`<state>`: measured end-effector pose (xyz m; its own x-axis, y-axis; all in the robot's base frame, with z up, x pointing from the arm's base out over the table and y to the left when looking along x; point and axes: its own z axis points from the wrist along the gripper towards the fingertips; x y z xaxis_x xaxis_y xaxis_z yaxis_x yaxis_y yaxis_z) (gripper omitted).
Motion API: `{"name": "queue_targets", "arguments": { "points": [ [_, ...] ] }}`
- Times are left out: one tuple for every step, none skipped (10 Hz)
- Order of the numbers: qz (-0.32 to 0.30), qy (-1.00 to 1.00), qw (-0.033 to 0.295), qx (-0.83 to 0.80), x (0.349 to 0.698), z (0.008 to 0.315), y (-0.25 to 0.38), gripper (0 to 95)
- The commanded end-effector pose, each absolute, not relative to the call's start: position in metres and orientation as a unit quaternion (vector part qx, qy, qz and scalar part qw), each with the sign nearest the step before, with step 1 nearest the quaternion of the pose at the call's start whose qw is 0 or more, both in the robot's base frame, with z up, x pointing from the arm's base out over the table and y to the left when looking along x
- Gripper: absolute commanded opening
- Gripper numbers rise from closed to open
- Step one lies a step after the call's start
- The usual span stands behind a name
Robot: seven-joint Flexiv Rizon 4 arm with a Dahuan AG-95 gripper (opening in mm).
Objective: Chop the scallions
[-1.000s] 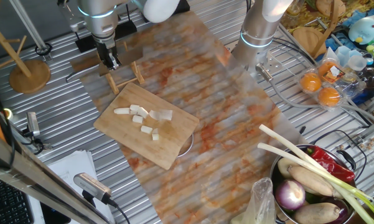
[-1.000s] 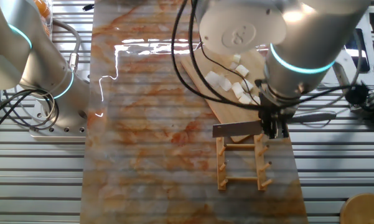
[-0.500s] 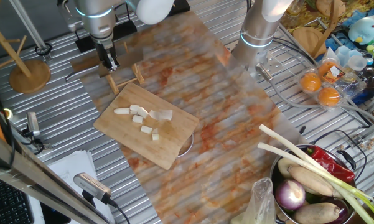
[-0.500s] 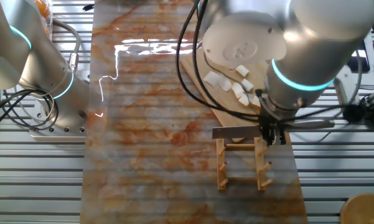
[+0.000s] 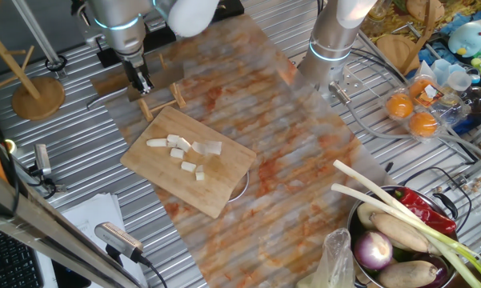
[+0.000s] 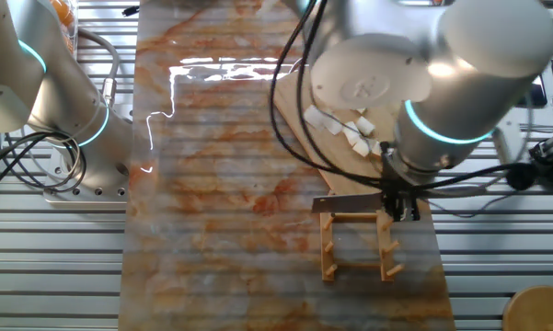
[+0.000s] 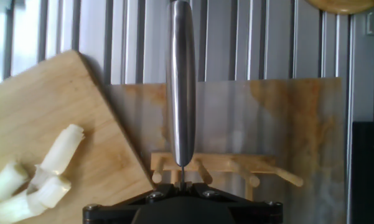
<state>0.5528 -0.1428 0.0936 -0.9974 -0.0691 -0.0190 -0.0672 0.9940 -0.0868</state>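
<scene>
Tool shifted slightly vs earlier, gripping knife over wooden rack. Scallions chopped, chunks unmoved on cutting board, axes mixed.

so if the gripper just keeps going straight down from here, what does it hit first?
Most likely the wooden rack: the gripper, shut on the knife, hangs right above the rack's near end. The blade would probably touch first. Height above the rack is unclear.
</scene>
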Motion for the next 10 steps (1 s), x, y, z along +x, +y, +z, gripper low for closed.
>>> {"name": "queue_targets", "arguments": {
  "points": [
    [-0.04, 0.999, 0.01, -0.028, 0.549, 0.088, -0.143, 0.0],
    [-0.04, 0.999, 0.01, -0.025, 0.549, 0.084, -0.143, 0.0],
    [-0.04, 0.999, 0.009, -0.024, 0.549, 0.082, -0.144, 0.0],
    [-0.041, 0.999, 0.008, -0.022, 0.55, 0.079, -0.144, 0.0],
    [-0.041, 0.999, 0.008, -0.021, 0.55, 0.076, -0.144, 0.0],
    [-0.041, 0.999, 0.007, -0.019, 0.549, 0.074, -0.144, 0.0],
    [-0.041, 0.999, 0.006, -0.017, 0.549, 0.074, -0.144, 0.0],
    [-0.041, 0.999, 0.007, -0.016, 0.548, 0.071, -0.145, 0.0],
    [-0.041, 0.999, 0.007, -0.015, 0.547, 0.068, -0.146, 0.0],
    [-0.041, 0.999, 0.006, -0.013, 0.547, 0.065, -0.147, 0.0]
  ]
}}
